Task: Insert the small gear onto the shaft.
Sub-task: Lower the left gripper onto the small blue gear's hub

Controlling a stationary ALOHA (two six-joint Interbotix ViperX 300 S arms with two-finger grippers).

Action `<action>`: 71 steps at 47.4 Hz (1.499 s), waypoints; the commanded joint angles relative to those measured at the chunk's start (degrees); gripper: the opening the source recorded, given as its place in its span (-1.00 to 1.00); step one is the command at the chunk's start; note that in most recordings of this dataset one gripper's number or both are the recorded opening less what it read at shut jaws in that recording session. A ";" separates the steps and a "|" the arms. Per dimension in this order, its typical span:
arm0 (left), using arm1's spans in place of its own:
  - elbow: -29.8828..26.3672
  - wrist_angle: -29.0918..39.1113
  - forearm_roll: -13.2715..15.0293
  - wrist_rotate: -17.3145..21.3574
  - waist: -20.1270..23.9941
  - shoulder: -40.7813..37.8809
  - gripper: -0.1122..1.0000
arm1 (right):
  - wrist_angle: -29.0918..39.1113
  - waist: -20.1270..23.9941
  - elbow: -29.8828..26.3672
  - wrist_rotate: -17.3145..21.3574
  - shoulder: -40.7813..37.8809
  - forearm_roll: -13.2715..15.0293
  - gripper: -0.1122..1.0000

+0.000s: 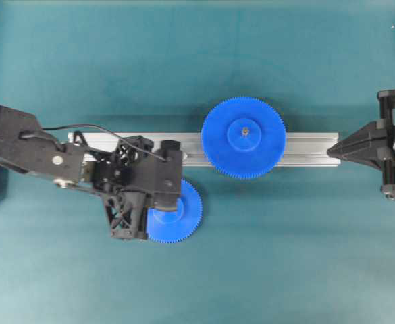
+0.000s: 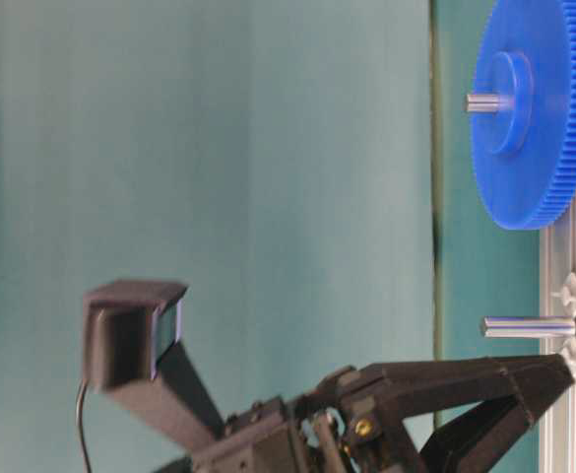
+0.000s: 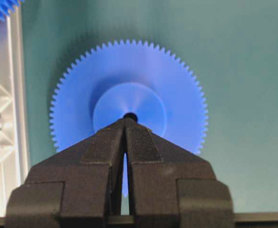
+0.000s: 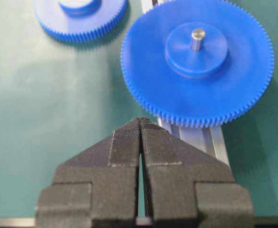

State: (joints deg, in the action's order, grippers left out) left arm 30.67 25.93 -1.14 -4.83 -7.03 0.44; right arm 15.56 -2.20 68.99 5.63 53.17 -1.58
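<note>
Two blue gears show: the small gear [image 1: 177, 212] flat on the mat beside the rail [image 1: 305, 145], the larger gear [image 1: 244, 138] pinned on it. One bare shaft [image 2: 529, 326] stands on the rail. The left gripper [image 3: 125, 119] and right gripper [image 4: 139, 119] are both closed and empty.

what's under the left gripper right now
The small gear lies flat on the green mat under the shut left gripper, fingertips at its dark centre hole. The gripper covers the gear's near part.

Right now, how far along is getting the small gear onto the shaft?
Done: only the larger gear sits on its pin. In hand: the shut left gripper hovers over the small gear, which lies flat on the mat, ungripped. Left: grasping it and seating it on the bare shaft.
</note>
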 commanded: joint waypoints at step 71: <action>-15.21 17.84 -0.18 -0.79 -0.97 -11.69 -0.80 | -2.37 -0.44 1.05 0.53 0.70 -0.09 -0.79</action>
State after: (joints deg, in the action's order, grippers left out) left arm 16.26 43.95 -1.14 -5.63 -7.65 -12.04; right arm 13.62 -2.55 70.58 5.54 53.88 -1.67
